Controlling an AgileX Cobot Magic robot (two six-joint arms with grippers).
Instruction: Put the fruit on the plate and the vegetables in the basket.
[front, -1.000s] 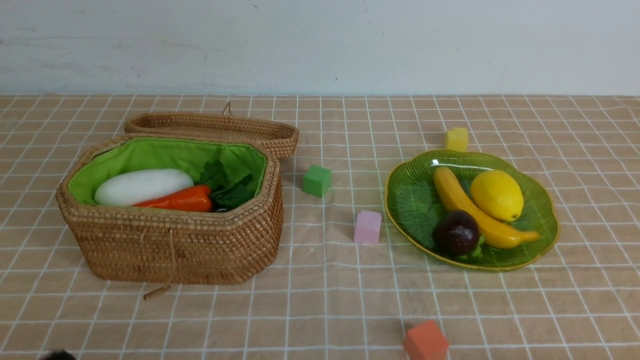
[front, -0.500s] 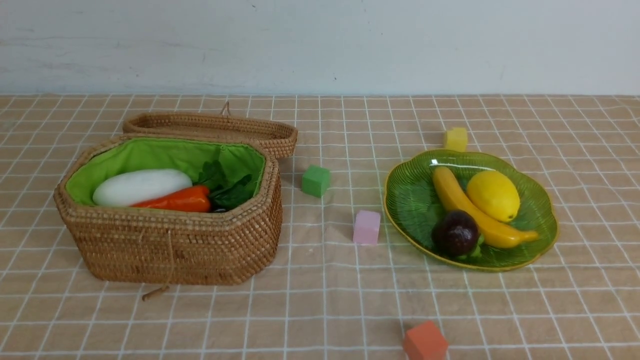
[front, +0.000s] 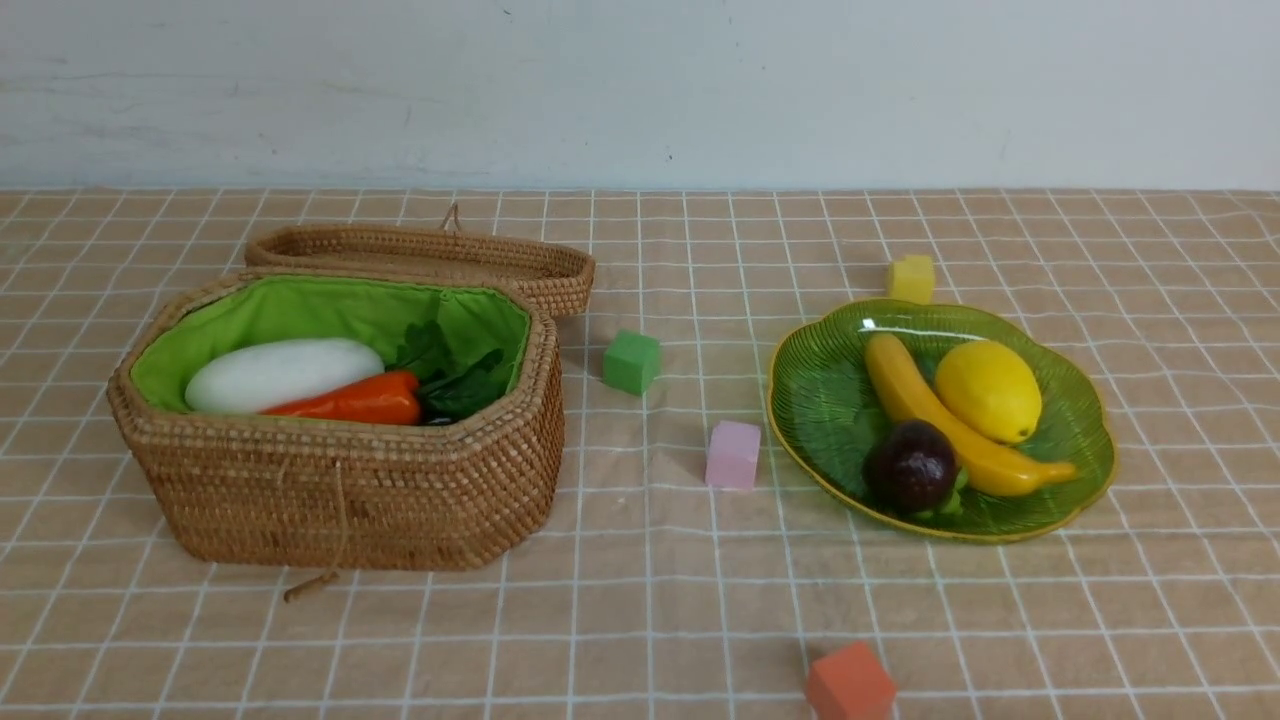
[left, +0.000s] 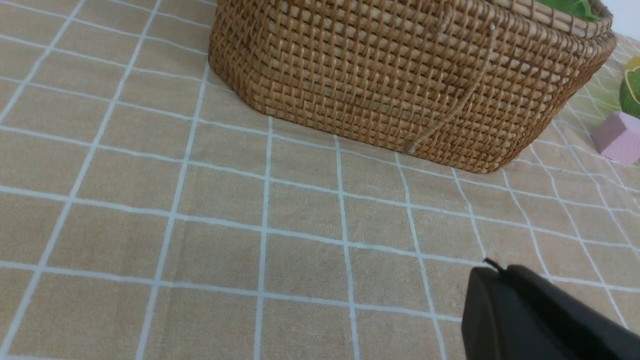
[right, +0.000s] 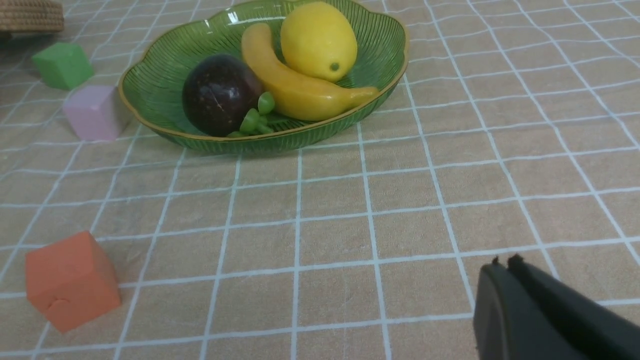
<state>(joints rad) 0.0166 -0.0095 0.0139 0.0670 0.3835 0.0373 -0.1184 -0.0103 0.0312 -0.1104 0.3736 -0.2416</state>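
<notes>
1. While the left gripper (left: 492, 267) hangs low over bare cloth (left: 150, 225) with its jaws pressed together on nothing, the basket (left: 400, 85) stands just beyond it.
2. The right gripper (right: 502, 265) is likewise closed tight and empty, over the cloth near the plate (right: 150, 85).
3. On the plate lie the banana (right: 295, 85), the lemon (right: 318, 40) touching its far side, and the mangosteen (right: 218, 93) against its near side.
4. An orange cube (right: 70, 280) sits near the right gripper, well apart from the plate; a pink cube (right: 92, 112) is just beside the plate's rim, with a green cube (right: 62, 65) farther off.
5. From the front, the basket is open, its lid (front: 420, 255) lying behind; inside, the radish (front: 285, 372) and carrot (front: 355, 400) lie side by side, leaves (front: 450, 375) toward the plate's side. Other vegetables cannot be made out.
6. A yellow cube (front: 912, 278) rests just behind the plate.
</notes>
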